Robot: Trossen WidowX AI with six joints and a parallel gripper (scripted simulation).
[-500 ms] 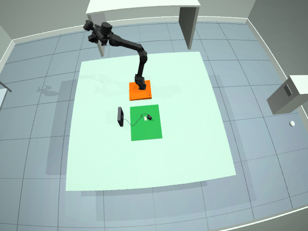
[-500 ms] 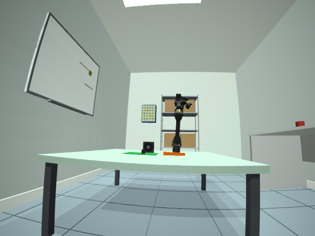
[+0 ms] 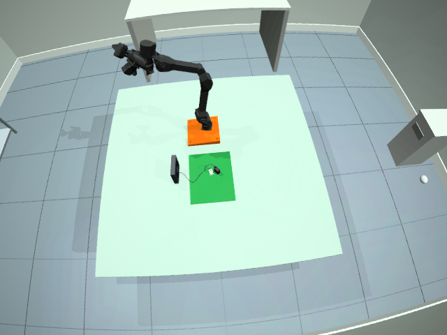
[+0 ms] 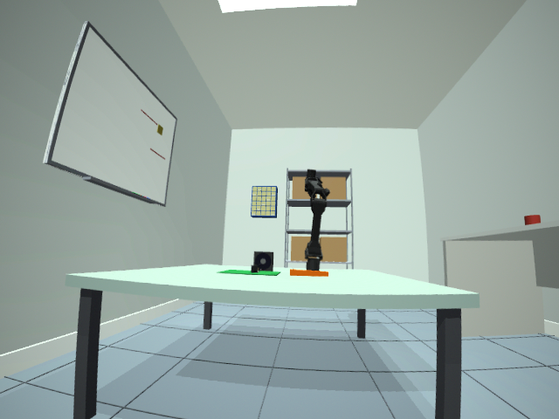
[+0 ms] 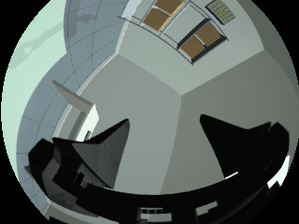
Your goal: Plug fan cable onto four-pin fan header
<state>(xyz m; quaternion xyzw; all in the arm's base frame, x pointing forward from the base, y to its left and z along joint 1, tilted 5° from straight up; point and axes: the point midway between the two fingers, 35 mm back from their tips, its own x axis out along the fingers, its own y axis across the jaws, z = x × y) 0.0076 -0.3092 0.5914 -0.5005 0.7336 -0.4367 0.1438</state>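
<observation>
Pale table (image 3: 252,223), green board (image 3: 213,187), fan (image 3: 174,168) beside it, no legible writing, fingers wide open, empty

A plain lab or workshop room. Grey-green walls and a blue-grey tiled floor (image 4: 279,360) enclose a pale desk (image 4: 271,288) on dark legs at centre frame. A whiteboard (image 4: 113,121) hangs at upper left, and a metal shelf rack (image 4: 286,216) with brown boxes stands against the back wall beside a gridded poster (image 4: 264,201). A counter (image 4: 496,234) juts in at right.
</observation>
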